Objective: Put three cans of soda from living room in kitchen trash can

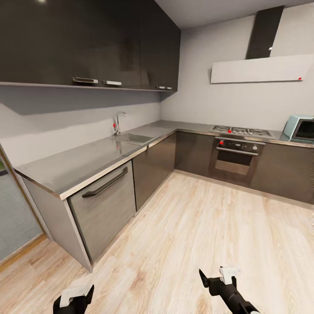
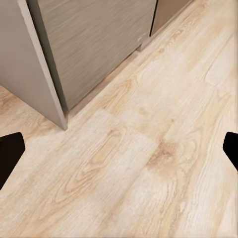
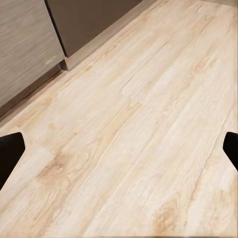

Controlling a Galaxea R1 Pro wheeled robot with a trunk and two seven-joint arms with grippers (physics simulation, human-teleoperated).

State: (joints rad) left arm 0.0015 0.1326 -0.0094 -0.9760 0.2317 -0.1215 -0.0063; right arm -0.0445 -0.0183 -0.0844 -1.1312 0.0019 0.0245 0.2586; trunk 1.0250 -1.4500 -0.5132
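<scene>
My left claw (image 1: 75, 298) and right claw (image 1: 218, 279) hang open and empty over the plank floor (image 1: 205, 235). I'm in the kitchen, sink (image 1: 133, 138) at eleven o'clock; no cans or bin in sight, so I judge every delivery remains.

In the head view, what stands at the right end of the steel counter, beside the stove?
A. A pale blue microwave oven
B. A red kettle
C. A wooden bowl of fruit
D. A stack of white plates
A: a pale blue microwave oven sits on the steel counter, right of the stove.
</scene>
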